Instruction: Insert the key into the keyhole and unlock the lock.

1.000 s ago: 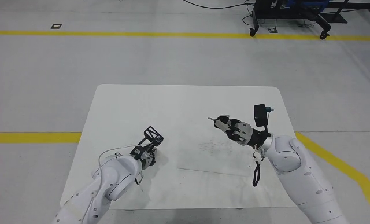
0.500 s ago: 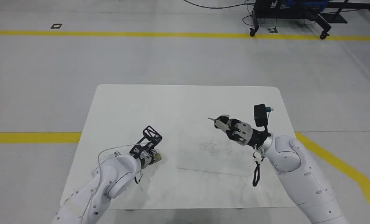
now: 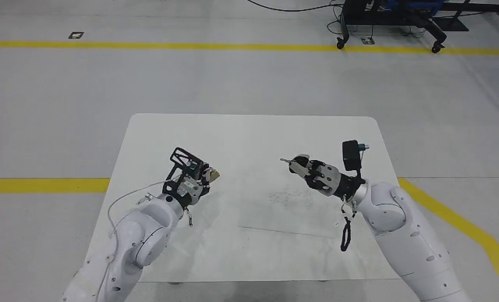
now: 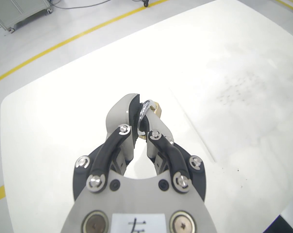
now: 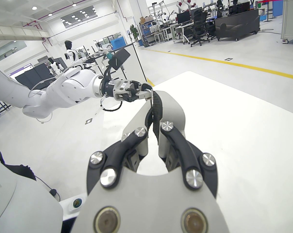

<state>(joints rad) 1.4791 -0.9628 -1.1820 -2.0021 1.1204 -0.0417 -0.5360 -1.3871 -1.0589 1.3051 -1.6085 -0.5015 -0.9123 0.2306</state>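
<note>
Lifting clear of the bench (image 3: 257, 138), the left gripper (image 3: 195, 175) now carries the brass lock (image 3: 210, 175), clamped by its shackle, farther from the front edge. The right gripper (image 3: 300, 165) stays pinched on the key (image 3: 286, 159), well apart, so lining the 2 up likely comes next.

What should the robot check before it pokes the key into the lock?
1. Lock gripped: the left gripper is shut on the lock, pinching its shackle. Ok.
2. Key gripped: the right gripper is shut on the key. Ok.
3. Key near the lock: they are apart, above the table. Not ok.
4. Keyhole turned toward the key: hidden. Cannot tell.
5. Key tip level with the keyhole: cannot tell.
</note>
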